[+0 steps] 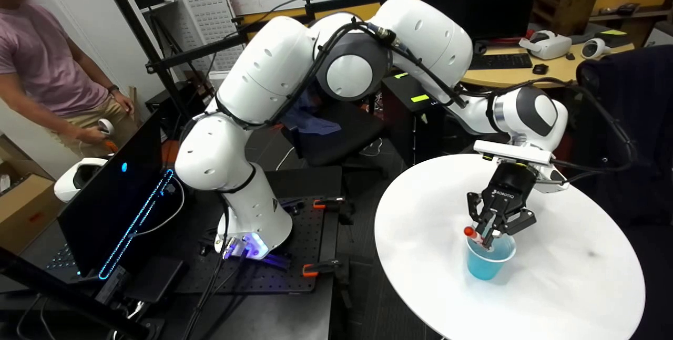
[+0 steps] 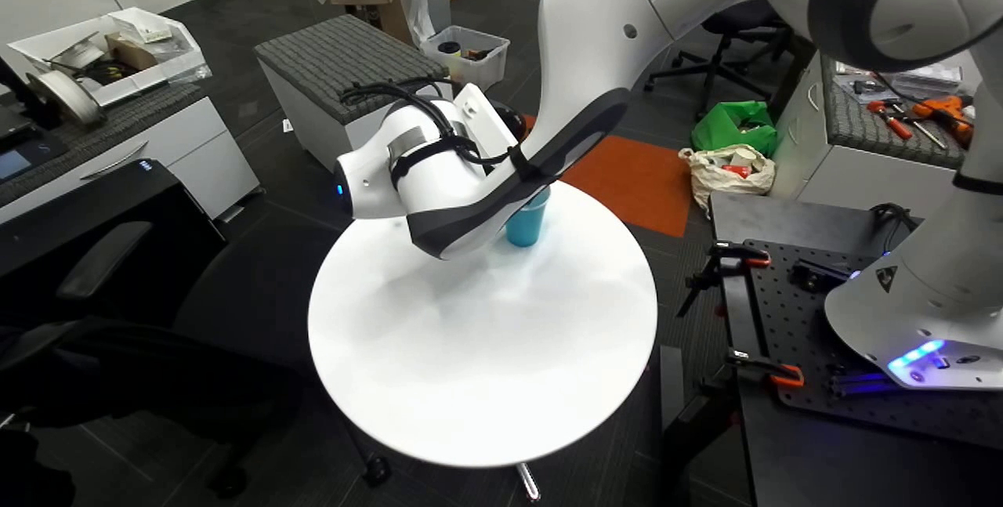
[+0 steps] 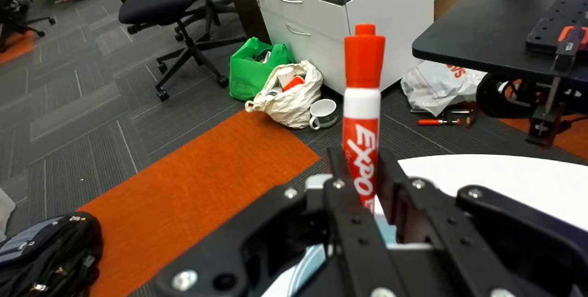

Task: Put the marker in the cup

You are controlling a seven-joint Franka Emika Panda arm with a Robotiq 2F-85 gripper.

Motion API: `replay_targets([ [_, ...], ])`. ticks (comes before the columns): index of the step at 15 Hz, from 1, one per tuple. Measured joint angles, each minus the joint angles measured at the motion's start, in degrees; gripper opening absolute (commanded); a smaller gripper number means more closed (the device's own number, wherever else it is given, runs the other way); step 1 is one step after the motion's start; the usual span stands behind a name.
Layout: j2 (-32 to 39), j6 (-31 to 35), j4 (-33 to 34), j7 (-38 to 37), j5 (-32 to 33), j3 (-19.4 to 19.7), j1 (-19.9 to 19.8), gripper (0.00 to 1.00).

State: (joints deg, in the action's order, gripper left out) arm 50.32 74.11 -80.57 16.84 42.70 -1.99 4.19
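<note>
Red marker (image 3: 362, 127): pinched by its barrel in the tool (image 3: 363, 161), cap (image 3: 365, 56) free. From where I stand, it is held slantwise at the mouth of the light blue cup (image 1: 482, 267), the capped end jutting past the rim. Whether the other end is inside could not be determined.

Handling, as judged: light, stiff, not fragile, but smooth and round, so liable to twist under a loose hold. The barrel is the proper place to grip; the cap might pull off. The cup looks light and could slide or tip if its rim is knocked.

Clearances: the cup stands upright on the round white desk (image 1: 420, 214), off centre but inside the edge, desktop showing about it. The black bench (image 1: 310, 179) is well apart. The rim is the chief obstacle; release would likely call for a shift inward.
</note>
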Motion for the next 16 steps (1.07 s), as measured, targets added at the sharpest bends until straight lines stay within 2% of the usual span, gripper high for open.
replay_targets([
  [7,3.4,-1.2,3.5,0.1,-0.8,-0.1,0.1,0.05],
  [8,3.7,-1.3,4.0,0.1,-1.0,-0.1,0.1,0.45],
  [9,3.9,-1.3,4.4,0.2,-1.2,-0.1,0.1,0.47],
  [11,4.4,-1.4,5.2,0.3,-1.7,-0.1,0.1,0.59],
  [16,5.0,-1.6,6.6,0.3,-2.8,-0.1,0.1,0.98],
])
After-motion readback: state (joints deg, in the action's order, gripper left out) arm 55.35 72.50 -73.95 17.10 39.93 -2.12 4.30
